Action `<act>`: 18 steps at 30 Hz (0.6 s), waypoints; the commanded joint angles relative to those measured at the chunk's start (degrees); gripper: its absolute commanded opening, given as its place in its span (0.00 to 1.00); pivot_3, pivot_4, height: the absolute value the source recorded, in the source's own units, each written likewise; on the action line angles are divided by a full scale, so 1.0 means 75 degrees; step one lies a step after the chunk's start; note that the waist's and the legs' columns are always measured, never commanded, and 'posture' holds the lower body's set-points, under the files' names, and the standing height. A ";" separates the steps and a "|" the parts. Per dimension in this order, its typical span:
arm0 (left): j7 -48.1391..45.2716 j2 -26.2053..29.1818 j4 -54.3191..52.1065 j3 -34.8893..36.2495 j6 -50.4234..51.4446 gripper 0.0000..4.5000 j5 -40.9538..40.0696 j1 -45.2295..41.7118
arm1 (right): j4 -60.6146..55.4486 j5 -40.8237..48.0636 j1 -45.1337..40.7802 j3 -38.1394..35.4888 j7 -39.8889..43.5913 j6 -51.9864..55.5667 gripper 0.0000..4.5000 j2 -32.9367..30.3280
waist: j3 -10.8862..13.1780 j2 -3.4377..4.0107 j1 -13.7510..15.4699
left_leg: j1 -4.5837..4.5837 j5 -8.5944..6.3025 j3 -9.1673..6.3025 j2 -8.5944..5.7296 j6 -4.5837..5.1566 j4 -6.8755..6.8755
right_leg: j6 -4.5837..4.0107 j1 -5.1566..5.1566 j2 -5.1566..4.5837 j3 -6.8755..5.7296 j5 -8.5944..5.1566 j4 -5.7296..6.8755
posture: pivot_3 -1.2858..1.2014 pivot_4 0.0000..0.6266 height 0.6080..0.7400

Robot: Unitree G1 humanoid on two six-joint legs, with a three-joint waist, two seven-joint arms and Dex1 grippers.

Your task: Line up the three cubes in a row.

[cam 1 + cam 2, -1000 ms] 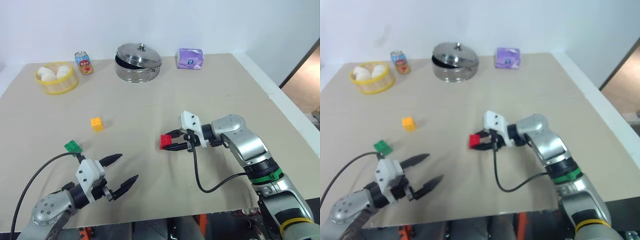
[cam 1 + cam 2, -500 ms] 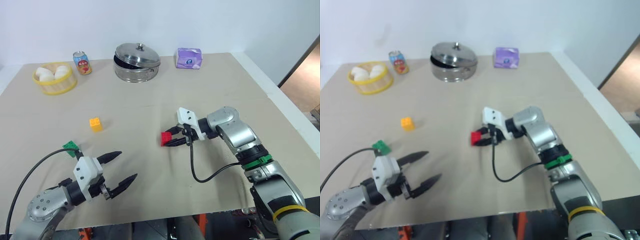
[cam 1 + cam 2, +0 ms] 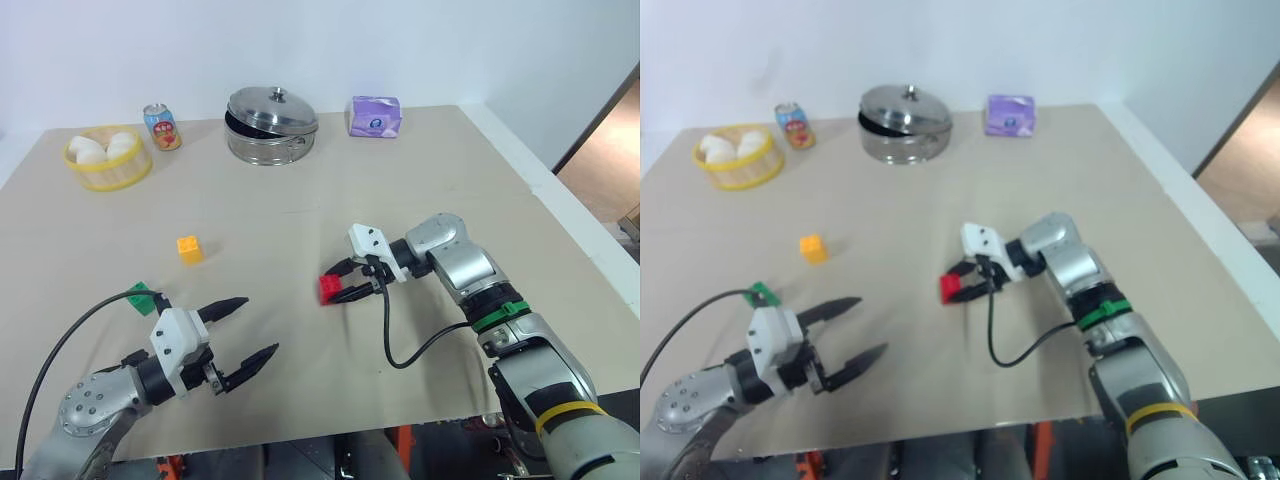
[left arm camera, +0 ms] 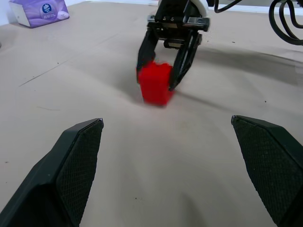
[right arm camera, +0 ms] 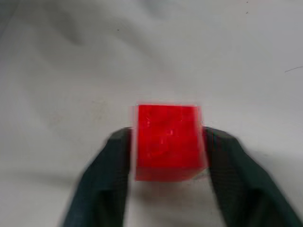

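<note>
Red cube (image 3: 330, 288) is sitting between the right gripper's (image 3: 343, 281) loosening fingers — likely light, stiff, best pinched on flat sides; left gripper (image 3: 242, 328) is hanging spread.

Red cube (image 3: 329, 288) sits mid-table, upright, between the right hand's (image 3: 343, 283) fingers. Yellow cube (image 3: 188, 248) lies further left and farther back, well apart from it. Green cube (image 3: 143, 296) is nearer, partly hidden by the left hand (image 3: 245, 328).

We see bright, even overhead light, soft shadows on the table (image 3: 420, 160); the red cube (image 5: 166, 142) blurs close up.
</note>
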 commanded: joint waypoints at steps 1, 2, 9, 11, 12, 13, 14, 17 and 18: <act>-0.0041 0.0065 -0.0171 0.0009 -0.0013 1.00 -0.0053 -0.0085 | 0.0019 -0.0024 -0.0207 -0.0119 0.0227 -0.0373 0.88 -0.0029 | 0.0000 0.0000 0.0000 | 0.0001 0.0000 0.0002 0.0000 0.0000 0.0000 | 0.0000 0.0000 0.0000 0.0002 0.0000 0.0000 | 0.52 0.24 1.00; -0.0046 0.0072 -0.0153 0.0009 -0.0017 1.00 -0.0048 -0.0103 | 0.0025 -0.0021 -0.0207 -0.0155 0.0214 -0.0429 0.99 -0.0020 | 0.0000 0.0000 0.0000 | 0.0002 0.0000 0.0005 0.0000 0.0000 0.0000 | 0.0001 -0.0001 0.0000 0.0003 0.0001 0.0000 | 0.52 0.24 1.00; 0.0217 0.0000 -0.0018 0.0304 -0.0005 1.00 -0.0049 -0.0085 | -0.1203 0.0956 -0.0127 -0.0868 0.0217 0.0829 0.99 -0.0206 | 0.0001 0.0001 0.0001 | 0.0006 0.0000 0.0023 0.0002 0.0000 -0.0003 | 0.0004 -0.0008 0.0001 0.0021 0.0004 0.0001 | 0.52 0.24 1.00; 0.0420 -0.0049 0.0046 0.0543 0.0016 1.00 -0.0055 -0.0031 | -0.1779 0.1403 -0.0030 -0.1231 -0.0009 0.1502 0.99 -0.0264 | 0.0001 0.0000 0.0002 | 0.0007 0.0000 0.0025 0.0003 0.0000 -0.0005 | 0.0005 -0.0007 0.0002 0.0023 0.0004 0.0001 | 0.52 0.24 1.00; 0.0631 -0.0110 0.0095 0.0724 0.0057 1.00 -0.0023 0.0008 | -0.2298 0.1802 0.0133 -0.1530 -0.0212 0.2003 0.99 -0.0294 | 0.0001 0.0000 0.0002 | 0.0008 -0.0001 0.0026 0.0003 -0.0001 -0.0007 | 0.0005 -0.0008 0.0002 0.0025 0.0004 0.0001 | 0.52 0.24 1.00; 0.0777 -0.0151 0.0126 0.0842 0.0088 1.00 0.0000 0.0034 | -0.2672 0.2074 0.0255 -0.1735 -0.0361 0.2364 0.99 -0.0313 | 0.0001 0.0000 0.0003 | 0.0008 -0.0001 0.0027 0.0003 -0.0001 -0.0007 | 0.0005 -0.0008 0.0002 0.0025 0.0004 0.0001 | 0.52 0.24 1.00; 0.1009 -0.0232 0.0179 0.0947 0.0135 1.00 0.0074 -0.0007 | -0.3261 0.2479 0.0516 -0.1957 -0.0547 0.2896 0.99 -0.0343 | 0.0000 -0.0001 0.0003 | 0.0008 -0.0001 0.0027 0.0003 -0.0001 -0.0011 | 0.0005 -0.0009 0.0002 0.0026 0.0003 0.0000 | 0.52 0.24 1.00; 0.1615 -0.0445 0.0324 0.1055 0.0276 1.00 0.0388 -0.0306 | -0.4749 0.3251 0.1306 -0.2302 -0.1148 0.3945 0.99 -0.0391 | -0.0002 -0.0004 0.0034 | 0.0009 -0.0003 0.0027 0.0005 -0.0004 -0.0012 | 0.0004 -0.0005 0.0001 0.0025 0.0001 -0.0001 | 0.52 0.24 1.00; 0.1805 -0.0506 0.0371 0.1057 0.0333 1.00 0.0480 -0.0430 | -0.5095 0.3384 0.1518 -0.2361 -0.1352 0.4079 0.99 -0.0368 | -0.0002 -0.0004 0.0030 | 0.0009 -0.0003 0.0026 0.0004 -0.0004 -0.0012 | 0.0004 -0.0002 0.0001 0.0025 0.0001 -0.0001 | 0.52 0.24 1.00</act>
